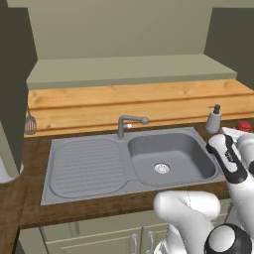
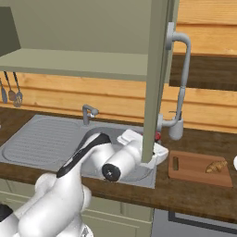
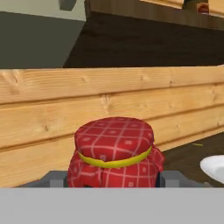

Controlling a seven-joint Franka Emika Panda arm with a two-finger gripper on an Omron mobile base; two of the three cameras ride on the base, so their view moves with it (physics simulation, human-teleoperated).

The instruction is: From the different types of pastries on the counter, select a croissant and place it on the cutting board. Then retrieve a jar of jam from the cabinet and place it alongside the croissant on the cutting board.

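Observation:
The jar of jam [image 3: 114,151], with a red checked cloth top and a yellow band, sits between my two finger tips, and my gripper [image 3: 113,180] is shut on it. In the left base view its red top [image 1: 244,125] shows at the right edge beside the white hand. In the right base view a sliver of the jar's red top [image 2: 158,136] shows beside the cabinet door [image 2: 155,78], which hides most of the hand. The croissant [image 2: 216,166] lies on the right end of the cutting board [image 2: 187,172], right of the sink. The cabinet shelf [image 1: 129,69] runs above the sink.
A steel sink [image 1: 168,158] with a drainboard is set into the dark wood counter [image 1: 30,198]. A short faucet [image 1: 130,122] and a soap dispenser [image 1: 214,119] stand behind it. A tall grey handle is on the open cabinet door. A white rim [image 3: 214,166] shows at the right.

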